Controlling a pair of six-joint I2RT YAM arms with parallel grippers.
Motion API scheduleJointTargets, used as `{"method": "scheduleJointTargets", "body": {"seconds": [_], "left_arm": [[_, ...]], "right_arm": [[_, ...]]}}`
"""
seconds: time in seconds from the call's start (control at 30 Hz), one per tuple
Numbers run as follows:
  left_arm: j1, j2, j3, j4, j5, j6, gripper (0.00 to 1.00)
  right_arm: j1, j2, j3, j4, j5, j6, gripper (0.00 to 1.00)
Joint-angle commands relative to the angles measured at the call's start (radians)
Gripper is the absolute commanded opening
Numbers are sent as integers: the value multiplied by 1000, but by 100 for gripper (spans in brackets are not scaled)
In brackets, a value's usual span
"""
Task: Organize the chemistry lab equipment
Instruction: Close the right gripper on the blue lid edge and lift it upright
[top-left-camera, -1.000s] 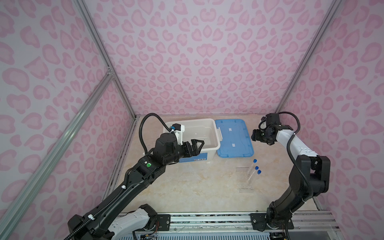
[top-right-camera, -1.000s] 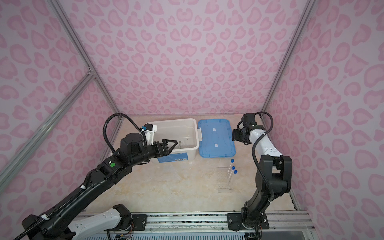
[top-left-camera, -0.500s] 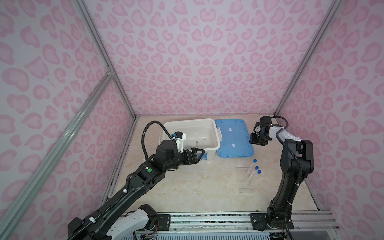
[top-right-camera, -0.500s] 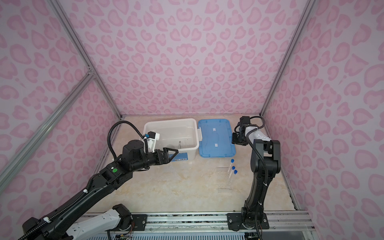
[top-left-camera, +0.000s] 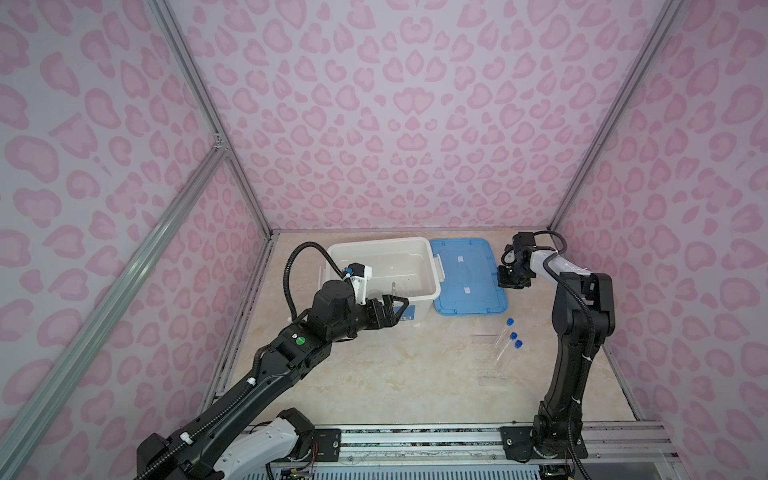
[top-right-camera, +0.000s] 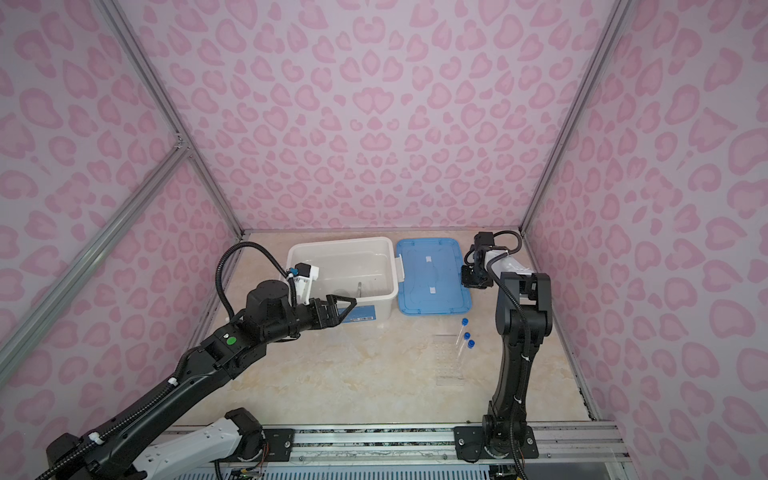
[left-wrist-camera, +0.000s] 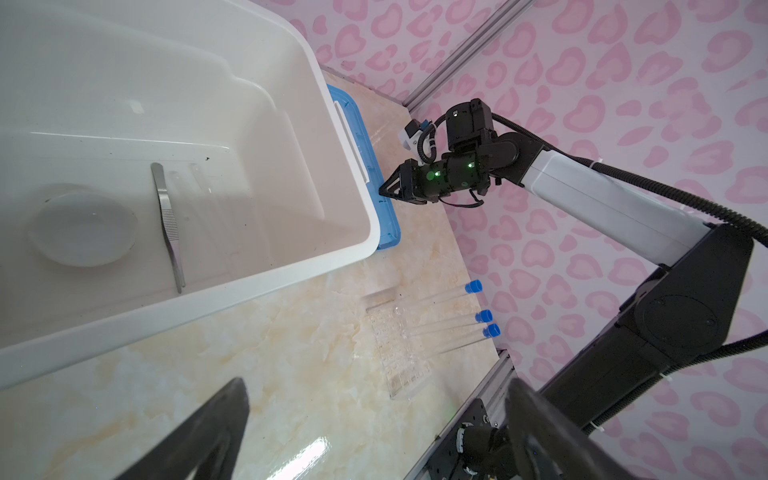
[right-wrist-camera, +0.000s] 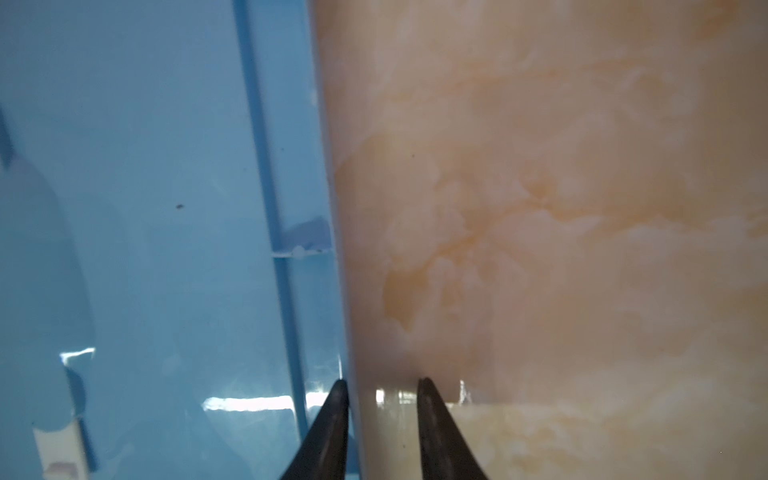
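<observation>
Fingers (left-wrist-camera: 208, 432) of the left gripper (top-left-camera: 400, 309) were spread wide and empty, just in front of the near wall of the white box (top-left-camera: 432, 272) at the middle of both top views. The left wrist view cut them off at its lower edge. Right of centre, the right gripper (top-left-camera: 513, 283) pointed down at the right-hand rim of the blue lid (top-left-camera: 465, 282), its tips too dark and small to separate in both top views. Its own wrist view, blurred, showed the two tips narrowly apart, one at the lid's edge, the other over bare table (right-wrist-camera: 540, 208). A strip of table showed between them, and whether either touched the lid could not be told. Three blue-capped tubes (top-left-camera: 514, 335) lay on the table lower right of centre, their closed ends over the clear rack (left-wrist-camera: 399, 353). In the top views the tube bodies and the rack were nearly invisible. Inside the box the tweezers (left-wrist-camera: 168, 224) lay beside a white dish (left-wrist-camera: 83, 224), and clear droppers (left-wrist-camera: 199, 178) next to them showed only as faint outlines.
</observation>
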Motion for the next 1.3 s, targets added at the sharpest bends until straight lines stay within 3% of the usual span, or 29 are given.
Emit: {"method": "scheduleJointTargets", "body": {"seconds": [0.0,0.13,0.33,0.67,1.07,1.27], "left_arm": [[1,5,14,4,-14,12,97],[1,5,25,-1,-15,10,97],[1,5,41,-38,-41,14,97],[3,5,63,-17,-90,1,97],[3,55,87,92,-30,20,97],[6,65,148,72,-52,60,97]], "right_arm": [[21,21,-4,-32,19,-18,24],[21,12,1,-45,25,-5,6],[-2,-80,-1,-61,27,30,1],[-22,-303,-30,-83,58,65,0],[-45,-581,-36,-146,50,126,0],[-47,-771,-58,-133,71,163,0]]}}
